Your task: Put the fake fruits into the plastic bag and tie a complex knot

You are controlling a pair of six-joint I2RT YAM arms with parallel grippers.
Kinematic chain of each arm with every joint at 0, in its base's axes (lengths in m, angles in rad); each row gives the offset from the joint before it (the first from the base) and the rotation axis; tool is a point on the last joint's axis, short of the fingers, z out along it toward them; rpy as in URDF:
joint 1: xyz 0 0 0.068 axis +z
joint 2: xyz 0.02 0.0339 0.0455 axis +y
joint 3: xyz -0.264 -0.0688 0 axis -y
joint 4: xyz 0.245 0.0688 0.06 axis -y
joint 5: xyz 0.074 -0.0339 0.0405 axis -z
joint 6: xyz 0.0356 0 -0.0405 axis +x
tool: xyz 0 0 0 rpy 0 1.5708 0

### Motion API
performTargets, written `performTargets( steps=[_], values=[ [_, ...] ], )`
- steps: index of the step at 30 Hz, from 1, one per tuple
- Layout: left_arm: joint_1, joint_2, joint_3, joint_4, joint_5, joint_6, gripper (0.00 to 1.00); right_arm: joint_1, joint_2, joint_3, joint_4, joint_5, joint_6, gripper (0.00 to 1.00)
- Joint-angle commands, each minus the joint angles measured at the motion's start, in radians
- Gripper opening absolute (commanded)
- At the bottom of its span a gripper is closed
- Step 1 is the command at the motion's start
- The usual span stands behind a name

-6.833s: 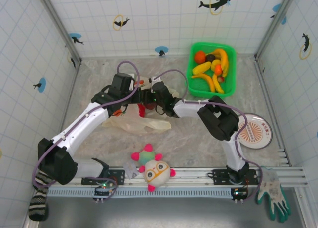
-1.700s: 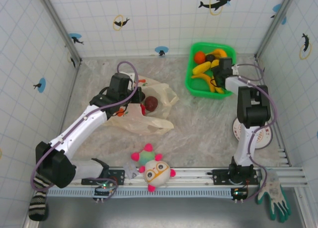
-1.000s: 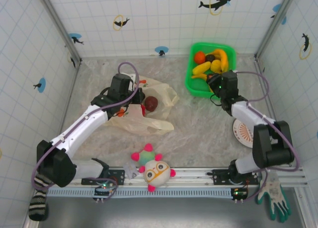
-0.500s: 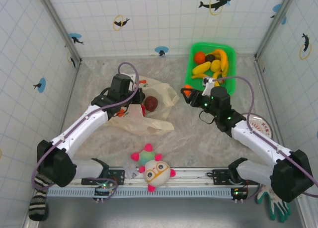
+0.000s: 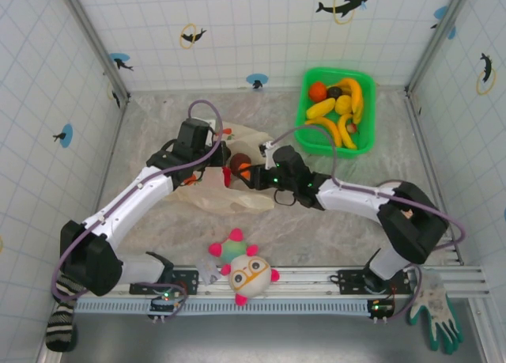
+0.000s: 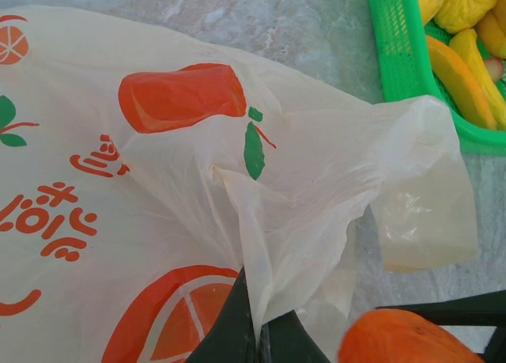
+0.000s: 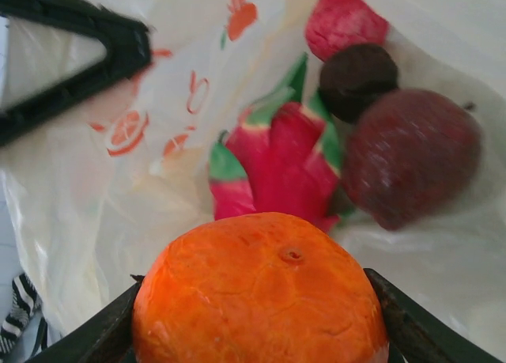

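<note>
An orange fake fruit is held between the part-open jaws of the right gripper, at the mouth of the plastic bag. The bag is spread on the table, left of centre. A dark red fruit, a pink-and-green fruit and two smaller ones are noted inside. The left gripper is closed on a fold of the bag's film. Further fruits lie in the green basket.

The left gripper pinches a fold of the thin plastic bag, which has orange fruit pictures on it. An orange fruit sits low on the right. A green basket with yellow bananas is in the top corner.
</note>
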Motion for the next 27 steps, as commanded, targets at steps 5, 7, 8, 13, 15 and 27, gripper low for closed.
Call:
performTargets(
  steps=[5, 7, 8, 13, 15, 27],
  values=[
    [0.011, -0.005, 0.034, -0.082, -0.099, -0.001, 0.0, 0.044, 0.195, 0.215, 0.058, 0.154, -0.039, 0.51],
    [0.012, -0.007, 0.034, -0.08, -0.101, -0.004, 0.0, 0.051, 0.239, 0.253, 0.057, 0.199, -0.053, 0.51],
    [0.012, -0.007, 0.036, -0.08, -0.102, -0.008, 0.0, 0.056, 0.258, 0.277, 0.045, 0.23, -0.066, 0.51],
    [0.019, -0.006, 0.042, -0.081, -0.115, -0.014, 0.0, 0.062, 0.329, 0.337, 0.039, 0.329, -0.079, 0.52],
    [0.021, -0.006, 0.042, -0.081, -0.117, -0.012, 0.0, 0.061, 0.354, 0.358, 0.049, 0.344, -0.082, 0.52],
    [0.031, -0.007, 0.034, -0.083, -0.15, -0.011, 0.0, 0.023, 0.533, 0.545, -0.006, 0.388, -0.097, 0.53]
  ],
)
